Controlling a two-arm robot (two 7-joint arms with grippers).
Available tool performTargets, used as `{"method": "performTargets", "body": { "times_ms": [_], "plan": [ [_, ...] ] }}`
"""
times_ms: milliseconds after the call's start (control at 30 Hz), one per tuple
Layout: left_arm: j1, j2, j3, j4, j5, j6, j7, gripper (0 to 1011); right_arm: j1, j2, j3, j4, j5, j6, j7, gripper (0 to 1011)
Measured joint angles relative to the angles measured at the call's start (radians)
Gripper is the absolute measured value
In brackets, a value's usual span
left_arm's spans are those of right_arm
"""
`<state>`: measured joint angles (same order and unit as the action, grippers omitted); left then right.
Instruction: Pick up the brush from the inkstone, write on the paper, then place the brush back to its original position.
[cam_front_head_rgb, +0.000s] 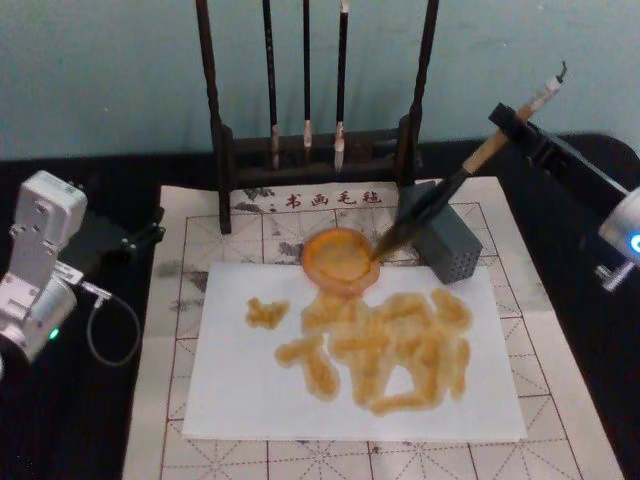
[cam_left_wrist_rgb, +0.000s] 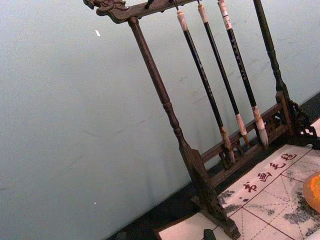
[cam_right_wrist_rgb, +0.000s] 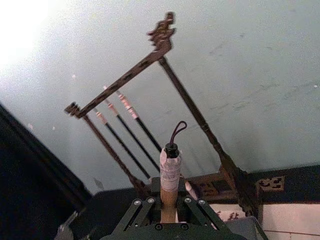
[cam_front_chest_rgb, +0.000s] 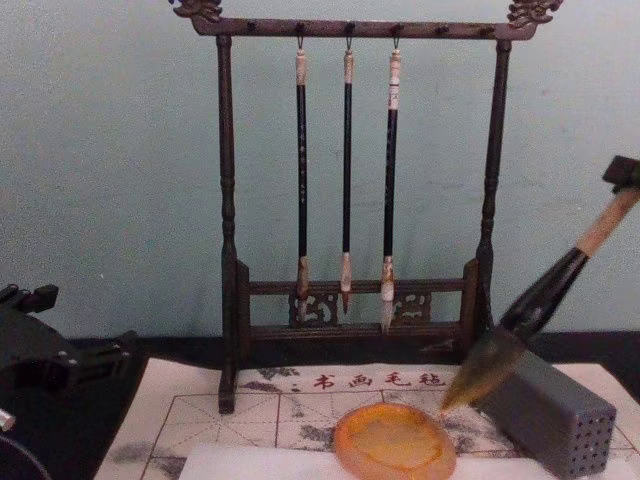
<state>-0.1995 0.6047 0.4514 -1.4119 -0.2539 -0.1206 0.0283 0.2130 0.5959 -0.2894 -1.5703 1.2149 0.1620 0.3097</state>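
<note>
The brush (cam_front_head_rgb: 440, 200) slants down from the upper right, and my right gripper (cam_front_head_rgb: 515, 118) is shut on its tan upper handle. Its dark bristle tip hangs at the right rim of the round orange inkstone (cam_front_head_rgb: 335, 258). In the chest view the brush (cam_front_chest_rgb: 540, 300) tip sits just above the inkstone (cam_front_chest_rgb: 393, 445); I cannot tell if they touch. The right wrist view shows the white-capped handle (cam_right_wrist_rgb: 170, 167) clamped between the fingers. The white paper (cam_front_head_rgb: 240, 390), in front of the inkstone, carries several broad orange strokes. My left gripper (cam_front_head_rgb: 125, 240) is parked off the mat at the far left.
A grey block with small holes (cam_front_head_rgb: 450, 245) stands right of the inkstone, under the brush shaft. A dark wooden rack (cam_front_head_rgb: 310, 150) with three thin hanging brushes stands behind. A gridded practice mat (cam_front_head_rgb: 550, 400) lies under the paper on the black table.
</note>
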Motion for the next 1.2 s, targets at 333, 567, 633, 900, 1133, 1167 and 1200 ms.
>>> {"method": "performTargets", "body": {
  "times_ms": [333, 567, 633, 900, 1133, 1167, 1200],
  "plan": [
    [0.0, 0.0, 0.0, 0.0, 0.0, 0.0, 0.0, 1001, -0.081, 0.105, 0.004, -0.099, -0.048, -0.046, 0.011, 185],
    [0.0, 0.0, 0.0, 0.0, 0.0, 0.0, 0.0, 1001, -0.137, 0.16, 0.023, -0.161, -0.116, -0.084, -0.003, 185],
    [0.0, 0.0, 0.0, 0.0, 0.0, 0.0, 0.0, 1001, -0.15, 0.17, 0.028, -0.173, -0.135, -0.089, -0.007, 185],
    [0.0, 0.0, 0.0, 0.0, 0.0, 0.0, 0.0, 1001, -0.216, 0.212, 0.057, -0.233, -0.229, -0.11, -0.039, 185],
    [0.0, 0.0, 0.0, 0.0, 0.0, 0.0, 0.0, 1001, -0.252, 0.229, 0.068, -0.26, -0.314, -0.126, -0.07, 185],
    [0.0, 0.0, 0.0, 0.0, 0.0, 0.0, 0.0, 1001, -0.255, 0.23, 0.069, -0.262, -0.322, -0.127, -0.072, 185],
    [0.0, 0.0, 0.0, 0.0, 0.0, 0.0, 0.0, 1001, -0.261, 0.232, 0.071, -0.267, -0.339, -0.13, -0.077, 185]
  ]
}}
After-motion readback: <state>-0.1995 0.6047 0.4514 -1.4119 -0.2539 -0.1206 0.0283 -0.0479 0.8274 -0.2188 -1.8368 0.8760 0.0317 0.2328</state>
